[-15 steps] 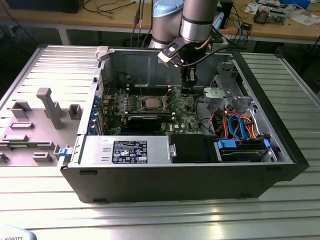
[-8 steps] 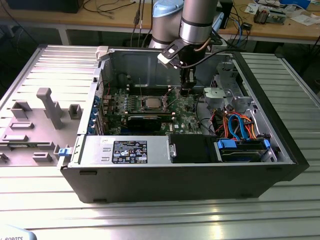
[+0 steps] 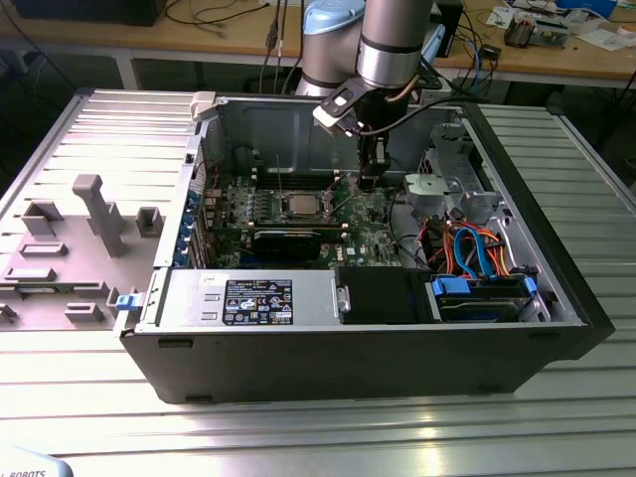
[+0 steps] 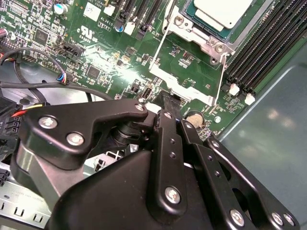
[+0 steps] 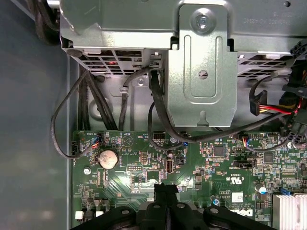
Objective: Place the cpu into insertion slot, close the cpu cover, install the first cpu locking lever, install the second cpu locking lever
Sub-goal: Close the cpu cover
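The cpu (image 3: 303, 204) (image 4: 221, 10), a silvery square chip, lies in the insertion slot (image 4: 210, 44) on the green board. The cpu cover (image 4: 181, 82), a thin metal frame, is swung open and reaches out from the slot toward my gripper. Two thin locking levers (image 4: 161, 48) stand raised beside it. My gripper (image 3: 368, 181) (image 4: 168, 98) (image 5: 165, 188) hangs over the board at the exterior view's right of the slot. Its black fingers are shut together on nothing, tip close above the cover's free edge.
Black memory slots (image 4: 268, 45) run beside the socket. A metal drive cage (image 5: 201, 72) and black cables (image 5: 158, 115) sit past the board's edge. A coin battery (image 5: 108, 157) lies on the board. The case walls (image 3: 556, 248) hem the arm in.
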Motion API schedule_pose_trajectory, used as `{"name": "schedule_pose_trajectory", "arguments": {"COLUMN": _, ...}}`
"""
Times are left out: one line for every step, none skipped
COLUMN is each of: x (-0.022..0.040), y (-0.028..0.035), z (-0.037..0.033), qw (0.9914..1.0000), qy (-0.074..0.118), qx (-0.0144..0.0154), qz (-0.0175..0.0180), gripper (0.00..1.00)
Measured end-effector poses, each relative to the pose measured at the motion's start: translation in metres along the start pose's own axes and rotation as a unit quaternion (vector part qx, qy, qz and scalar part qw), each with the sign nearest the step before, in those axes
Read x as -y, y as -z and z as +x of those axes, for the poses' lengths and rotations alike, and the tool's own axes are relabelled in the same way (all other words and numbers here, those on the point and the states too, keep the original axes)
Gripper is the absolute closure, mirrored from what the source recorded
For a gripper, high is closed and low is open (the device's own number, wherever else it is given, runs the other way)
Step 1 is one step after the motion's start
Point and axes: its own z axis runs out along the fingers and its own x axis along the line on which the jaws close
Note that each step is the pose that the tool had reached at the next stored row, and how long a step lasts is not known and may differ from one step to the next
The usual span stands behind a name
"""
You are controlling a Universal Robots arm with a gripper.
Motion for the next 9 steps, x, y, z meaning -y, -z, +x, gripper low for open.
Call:
{"name": "schedule_pose_trajectory", "arguments": {"x": 0.0004, "y": 0.0000, "z": 0.0000, "qw": 1.00000, "qy": 0.000, "qx": -0.0001, "qz": -0.0001, "gripper": 0.89}}
{"name": "schedule_pose_trajectory", "arguments": {"x": 0.0012, "y": 0.0000, "z": 0.0000, "qw": 1.00000, "qy": 0.000, "qx": -0.0003, "qz": -0.0001, "gripper": 0.89}}
{"name": "schedule_pose_trajectory", "arguments": {"x": 0.0035, "y": 0.0000, "z": 0.0001, "qw": 1.00000, "qy": 0.000, "qx": -0.0005, "qz": 0.0000, "gripper": 0.89}}
{"name": "schedule_pose_trajectory", "arguments": {"x": 0.0062, "y": 0.0001, "z": 0.0001, "qw": 1.00000, "qy": 0.000, "qx": -0.0011, "qz": 0.0000, "gripper": 0.89}}
{"name": "schedule_pose_trajectory", "arguments": {"x": 0.0081, "y": 0.0003, "z": 0.0001, "qw": 1.00000, "qy": 0.000, "qx": -0.0016, "qz": -0.0001, "gripper": 0.89}}
{"name": "schedule_pose_trajectory", "arguments": {"x": 0.0095, "y": 0.0006, "z": 0.0001, "qw": 1.00000, "qy": 0.000, "qx": -0.0020, "qz": -0.0001, "gripper": 0.89}}
{"name": "schedule_pose_trajectory", "arguments": {"x": 0.0114, "y": 0.0008, "z": 0.0001, "qw": 1.00000, "qy": 0.000, "qx": -0.0028, "qz": -0.0001, "gripper": 0.89}}
{"name": "schedule_pose_trajectory", "arguments": {"x": 0.0129, "y": 0.0008, "z": 0.0001, "qw": 1.00000, "qy": 0.000, "qx": -0.0030, "qz": -0.0001, "gripper": 0.89}}
{"name": "schedule_pose_trajectory", "arguments": {"x": 0.0129, "y": 0.0009, "z": 0.0001, "qw": 1.00000, "qy": 0.000, "qx": -0.0029, "qz": -0.0001, "gripper": 0.89}}
